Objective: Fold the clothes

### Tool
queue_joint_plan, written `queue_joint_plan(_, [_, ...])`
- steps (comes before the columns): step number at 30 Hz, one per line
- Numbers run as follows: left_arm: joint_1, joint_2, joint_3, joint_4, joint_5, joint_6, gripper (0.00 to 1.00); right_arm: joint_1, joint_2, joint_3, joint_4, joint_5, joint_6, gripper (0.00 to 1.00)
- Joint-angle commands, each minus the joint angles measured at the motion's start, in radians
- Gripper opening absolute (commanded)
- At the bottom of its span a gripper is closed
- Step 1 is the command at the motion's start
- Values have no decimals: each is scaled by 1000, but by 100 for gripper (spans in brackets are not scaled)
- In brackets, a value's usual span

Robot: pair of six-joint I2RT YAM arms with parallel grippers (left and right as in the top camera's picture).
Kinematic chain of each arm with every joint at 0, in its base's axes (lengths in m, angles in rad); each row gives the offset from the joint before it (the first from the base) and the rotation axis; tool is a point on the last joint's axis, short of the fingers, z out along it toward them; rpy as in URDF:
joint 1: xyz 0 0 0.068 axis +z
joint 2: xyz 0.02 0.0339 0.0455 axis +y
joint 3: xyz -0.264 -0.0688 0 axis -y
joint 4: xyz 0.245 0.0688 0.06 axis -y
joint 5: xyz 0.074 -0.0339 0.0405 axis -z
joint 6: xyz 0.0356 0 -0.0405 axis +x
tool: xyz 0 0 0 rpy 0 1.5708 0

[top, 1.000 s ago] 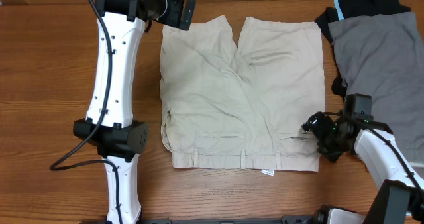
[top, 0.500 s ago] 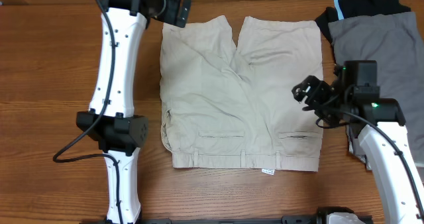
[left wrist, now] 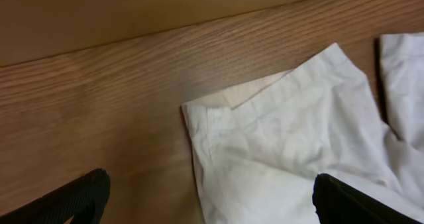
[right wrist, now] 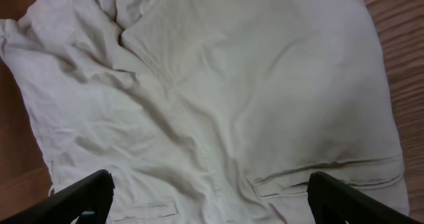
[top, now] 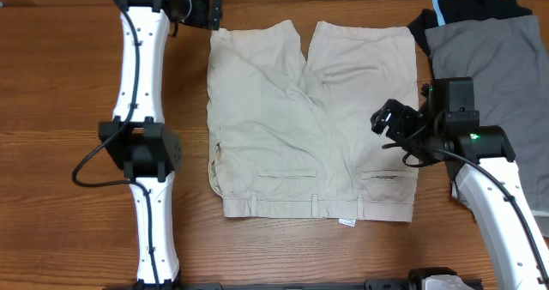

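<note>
The beige shorts (top: 309, 118) lie flat on the wooden table, waistband toward the front edge, legs pointing to the back, with a small white label at the waist. My left gripper (top: 213, 12) is open above the table beside the far left leg hem, which shows in the left wrist view (left wrist: 278, 138). My right gripper (top: 389, 125) is open and hovers over the right side of the shorts, above the right back pocket seen in the right wrist view (right wrist: 331, 174). Neither gripper holds anything.
A grey garment (top: 493, 75) lies at the right of the table, overlapping a black garment with light-blue trim (top: 467, 7) at the back right. Bare wood (top: 60, 110) spreads to the left of the shorts.
My right gripper has risen from the table beside the waistband's right end and moved up over the shorts' right side. My left gripper has drawn back leftward off the left leg hem.
</note>
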Motion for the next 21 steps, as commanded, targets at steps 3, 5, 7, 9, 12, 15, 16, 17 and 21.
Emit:
queue_joint_plan(3, [-8, 87, 2, 24, 6, 34, 100, 4, -6, 18, 5, 22, -15, 97])
queue_joint_plan(5, [-8, 111, 2, 16, 9, 34, 98, 4, -6, 18, 5, 22, -15, 97])
queue_joint_plan(7, [-8, 132, 2, 5, 12, 35, 95, 4, -5, 18, 5, 26, -15, 97])
queue_joint_plan(9, [-9, 152, 2, -4, 16, 34, 90, 4, -5, 18, 5, 30, -15, 97])
queue_joint_plan(12, [-13, 171, -1, -14, 19, 34, 82, 4, -5, 18, 5, 33, -15, 97])
queue_joint_plan(15, [-19, 191, -3, -21, 27, 34, 73, 4, -4, 18, 5, 33, -15, 97])
queue_joint_plan(16, [-21, 197, -3, -21, 29, 34, 69, 4, -4, 18, 5, 33, -15, 97])
queue_joint_plan(17, [-24, 202, -3, -22, 32, 34, 65, 4, -4, 18, 5, 33, -15, 97])
queue_joint_plan(21, [-42, 224, -3, -31, 31, 34, 30, 4, -4, 18, 5, 33, -15, 97])
